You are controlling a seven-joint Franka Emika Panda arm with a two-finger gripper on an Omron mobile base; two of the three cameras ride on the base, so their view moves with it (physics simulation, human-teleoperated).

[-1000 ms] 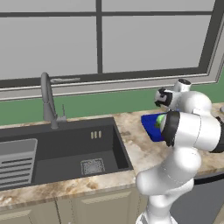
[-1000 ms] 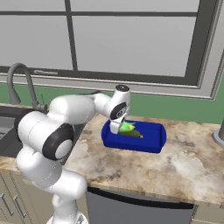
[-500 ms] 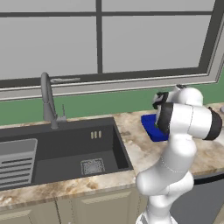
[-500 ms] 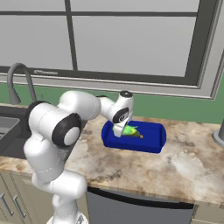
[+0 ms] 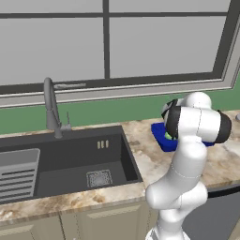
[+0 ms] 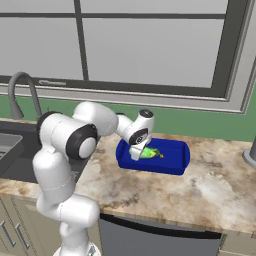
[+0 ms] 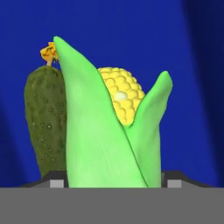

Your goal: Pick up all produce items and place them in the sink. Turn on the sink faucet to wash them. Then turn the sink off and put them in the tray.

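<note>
Two produce items lie in the deep-blue tray (image 6: 174, 161) on the counter: a corn cob (image 7: 111, 127) in a lime-green husk and a dark green cucumber (image 7: 43, 122) beside it. My gripper (image 7: 114, 181) reaches down into the tray, its fingertips pressed against both sides of the husk. From the right base view the gripper (image 6: 138, 152) sits at the tray's left end with the corn (image 6: 151, 153) under it. In the left base view the arm hides most of the tray (image 5: 159, 138). The sink (image 5: 70, 157) and faucet (image 5: 50, 105) are to the left.
A grey ribbed rack (image 5: 16, 173) and a square drain grate (image 5: 99, 178) lie in the basin. A green wall and a window ledge rise just behind the tray. A small grey object (image 6: 250, 152) stands at the counter's right edge. Bare marble counter (image 6: 200, 195) spreads in front of the tray.
The arm's elbow has swung round while the hand stayed over the tray, sinking slightly toward its floor. The corn stays between the fingers.
</note>
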